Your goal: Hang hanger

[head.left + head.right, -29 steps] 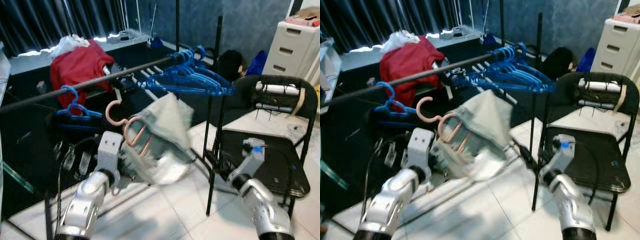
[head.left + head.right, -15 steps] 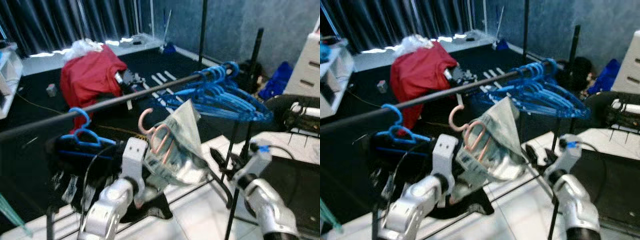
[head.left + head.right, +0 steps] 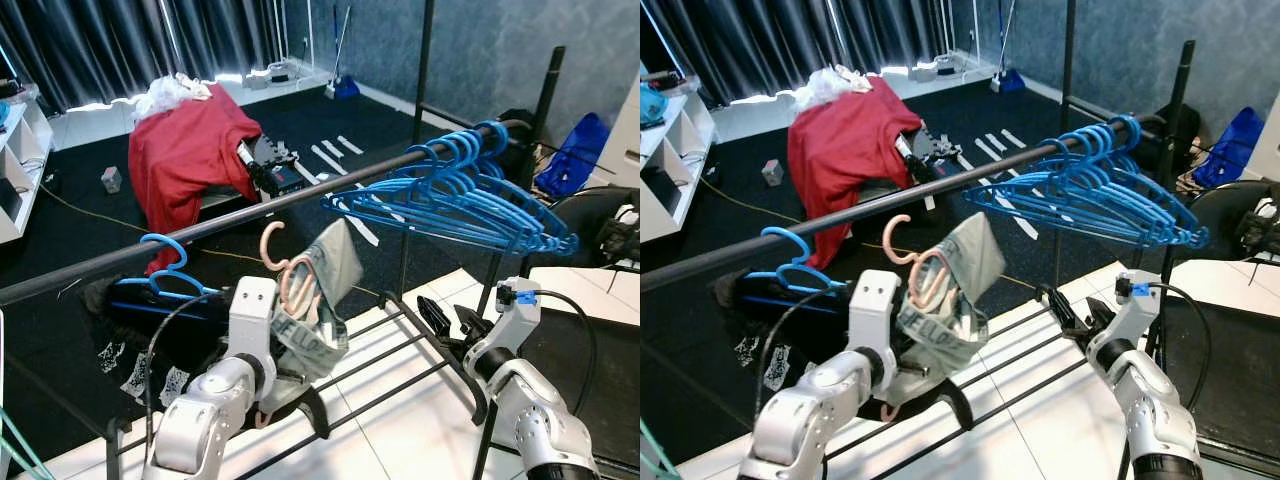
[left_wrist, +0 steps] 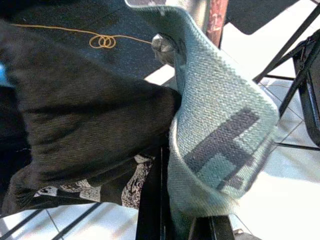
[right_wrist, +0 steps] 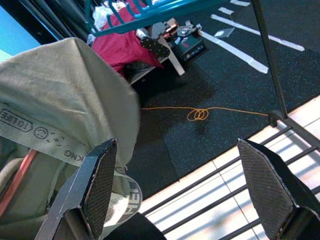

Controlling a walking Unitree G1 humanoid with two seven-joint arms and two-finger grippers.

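My left gripper (image 4: 175, 220) is clamped on the pink hanger (image 3: 290, 285) w/ its floppy garment (image 3: 318, 300). It probably swings, so grip low on the stiff neck. Right gripper (image 5: 185, 192) is open, idle.

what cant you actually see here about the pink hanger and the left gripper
- Left gripper: left wrist view, the pale green garment drapes over its fingers, so the grip is hidden.
- Pink hanger: eye views, hooks show below the rail; the garment covers its body.
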